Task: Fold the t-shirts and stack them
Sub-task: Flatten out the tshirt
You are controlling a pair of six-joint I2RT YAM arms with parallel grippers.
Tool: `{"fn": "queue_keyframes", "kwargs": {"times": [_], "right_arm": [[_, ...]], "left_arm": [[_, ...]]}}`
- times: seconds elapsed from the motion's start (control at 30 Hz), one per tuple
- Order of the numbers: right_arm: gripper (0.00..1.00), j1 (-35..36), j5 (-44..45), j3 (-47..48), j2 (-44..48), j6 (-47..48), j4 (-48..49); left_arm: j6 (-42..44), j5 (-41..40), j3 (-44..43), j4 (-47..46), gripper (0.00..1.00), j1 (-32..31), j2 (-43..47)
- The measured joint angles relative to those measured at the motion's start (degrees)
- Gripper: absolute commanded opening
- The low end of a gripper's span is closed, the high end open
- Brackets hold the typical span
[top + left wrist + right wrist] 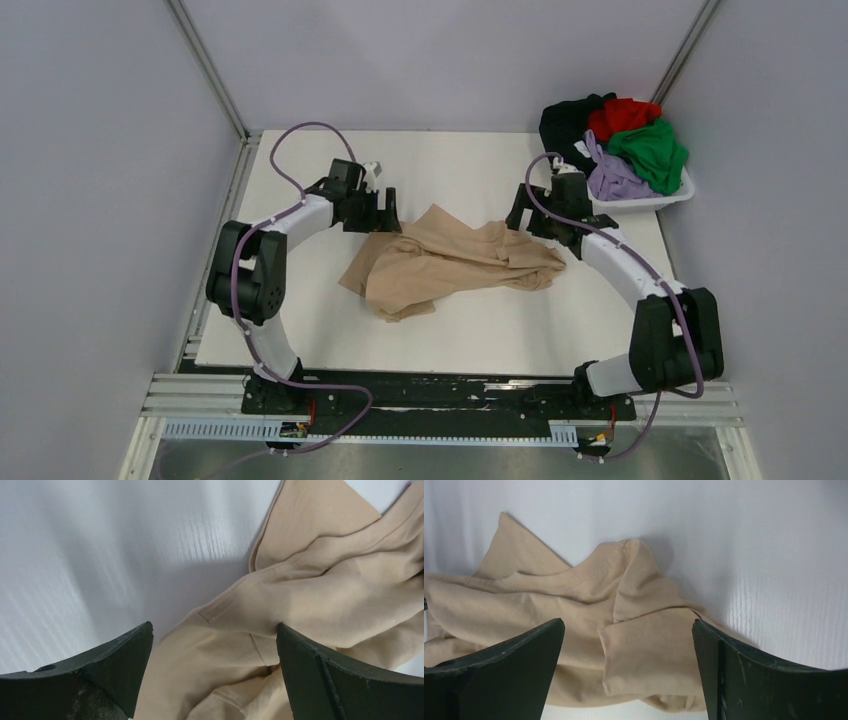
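A tan t-shirt (450, 262) lies crumpled in the middle of the white table. My left gripper (388, 212) is open above its far left corner; in the left wrist view the cloth (300, 590) lies between and beyond the jaws (214, 640). My right gripper (522, 214) is open above the shirt's far right end; in the right wrist view a sleeve (654, 655) and the collar (589, 577) lie under the open jaws (628, 630). Black (565, 122), red (622, 116), green (652, 150) and lavender (612, 178) shirts are piled at the back right.
The pile of shirts sits in a white plastic basket (655, 203) at the table's back right corner, close behind my right arm. Grey walls and metal frame posts enclose the white table (300, 330). The arm bases stand on a black rail (440, 395) at the near edge.
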State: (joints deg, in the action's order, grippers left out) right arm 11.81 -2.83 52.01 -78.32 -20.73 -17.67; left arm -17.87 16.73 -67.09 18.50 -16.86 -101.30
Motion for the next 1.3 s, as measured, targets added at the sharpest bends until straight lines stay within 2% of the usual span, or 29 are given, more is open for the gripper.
{"fn": "queue_keyframes", "kwargs": {"times": [0.13, 0.2, 0.23, 0.27, 0.3, 0.4, 0.43, 0.47, 0.67, 0.7, 0.83, 0.93, 1.13, 1.3], "right_arm": [[0.98, 0.0, 0.81, 4.33, -7.82, 0.11, 1.42], [0.95, 0.0, 1.22, 6.1, -11.56, 0.09, 2.05], [0.93, -0.02, 1.33, 6.86, -13.38, 0.09, 2.1], [0.91, -0.02, 1.42, 7.43, -14.8, 0.09, 2.16], [0.89, -0.02, 1.49, 8.09, -16.33, 0.09, 2.19], [0.76, -0.02, 1.95, 10.1, -20.65, 0.48, 2.62], [0.7, -0.02, 2.34, 11.02, -22.08, 0.68, 2.64], [0.6, -0.02, 2.58, 12.13, -23.67, 0.92, 2.82], [0.04, -0.02, 0.46, 14.91, -28.52, 1.49, 4.15], [0.0, -0.02, -0.35, 14.91, -28.52, 1.31, 4.07], [0.0, 0.0, -2.97, 14.43, -27.43, 0.92, 4.59], [0.0, 0.0, -4.26, 11.76, -21.84, 1.29, 4.52], [0.0, 0.0, -8.85, 8.68, 0.68, 3.76, 4.07], [0.0, 0.07, -14.56, 8.07, 19.91, 4.72, 4.17]], "left_arm": [[2.12, 0.13, -3.15, 0.74, 0.97, -0.87, -4.42], [2.67, 0.13, -4.81, 0.96, 0.83, -1.14, -6.56], [2.84, 0.17, -5.2, 0.98, 0.66, -1.18, -7.23], [2.97, 0.22, -5.44, 1.03, 0.55, -1.2, -7.65], [3.21, 0.31, -5.51, 1.01, 0.35, -1.22, -8.02], [2.86, 0.04, -5.51, 1.07, 0.1, -1.31, -8.15], [2.97, 0.07, -5.53, 1.01, 0.07, -1.38, -8.15], [2.8, -0.15, -5.53, 0.98, 0.01, -1.4, -8.15], [1.77, -0.92, -5.53, 0.96, 0.0, -1.49, -8.13], [1.6, -1.03, -5.53, 0.96, 0.0, -1.49, -8.02], [1.05, -1.81, -4.85, 0.96, 0.0, -1.51, -5.95], [0.52, -3.1, -2.69, 1.44, 0.0, -1.88, -0.28], [-0.26, -6.56, 1.38, 2.1, 0.0, -3.76, 19.19], [-1.22, -8.96, 1.11, 3.41, 0.0, -5.27, 34.84]]}}
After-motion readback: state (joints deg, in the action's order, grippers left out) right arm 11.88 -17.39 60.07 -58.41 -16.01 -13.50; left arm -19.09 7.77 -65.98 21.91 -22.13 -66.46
